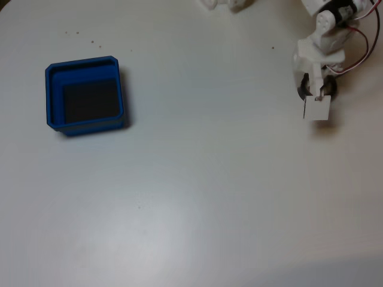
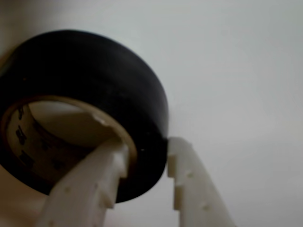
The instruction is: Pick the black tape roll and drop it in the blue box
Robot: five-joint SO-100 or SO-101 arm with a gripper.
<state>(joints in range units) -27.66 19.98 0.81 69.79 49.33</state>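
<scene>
In the wrist view the white tool [image 2: 144, 158] pinches the wall of the tape [image 2: 94, 90], one finger [image 2: 90, 189] inside the ring and one outside. In the fixed view the tape [image 1: 331, 89] sits at the right of the table [image 1: 209, 179]. The box [image 1: 52, 95] is far off at the left.

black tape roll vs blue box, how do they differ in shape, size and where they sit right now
The black tape roll is a round ring with a pale core; the blue box is a square tray with rounded corners. In the fixed view the roll is much smaller than the box. The roll sits at the table's right side with the gripper straddling its wall, one finger inside the core and one outside; the box sits alone at the left. Both rest on the white table.
</scene>
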